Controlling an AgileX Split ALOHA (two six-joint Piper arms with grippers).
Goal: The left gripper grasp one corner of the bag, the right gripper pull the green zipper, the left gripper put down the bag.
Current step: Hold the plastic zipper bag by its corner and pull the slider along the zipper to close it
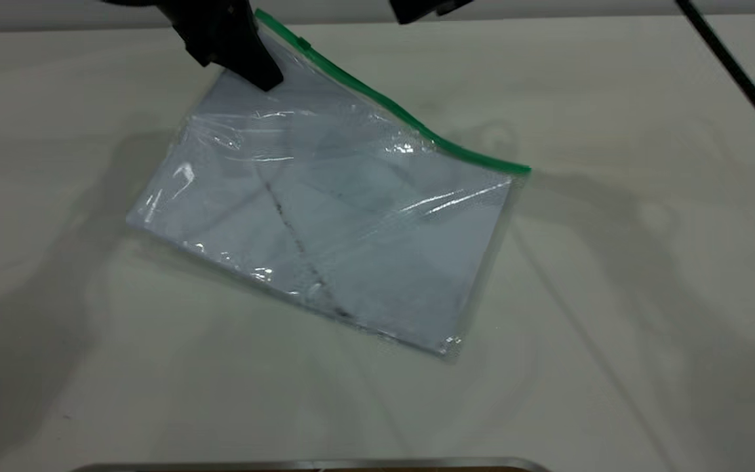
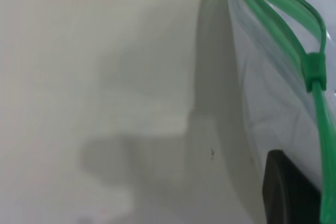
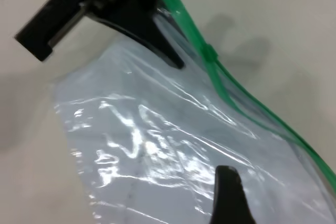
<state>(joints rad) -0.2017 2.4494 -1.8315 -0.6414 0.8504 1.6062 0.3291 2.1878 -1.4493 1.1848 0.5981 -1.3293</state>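
The bag (image 1: 351, 229) is a clear pouch holding white paper with a dark diagonal line. It lies tilted, its far-left corner (image 1: 261, 18) lifted and its near edge on the table. My left gripper (image 1: 263, 72) is shut on that corner at the end of the green zipper (image 1: 384, 105). The slider tab (image 1: 303, 44) sits just beyond the held corner; it also shows in the left wrist view (image 2: 314, 69) and the right wrist view (image 3: 210, 52). My right gripper (image 1: 417, 8) hovers above the bag, open and empty; one of its fingers (image 3: 228, 192) shows.
The white table (image 1: 613, 295) surrounds the bag on all sides. A black cable (image 1: 744, 85) runs diagonally across the far right corner. A metal edge (image 1: 312, 465) lies along the front of the table.
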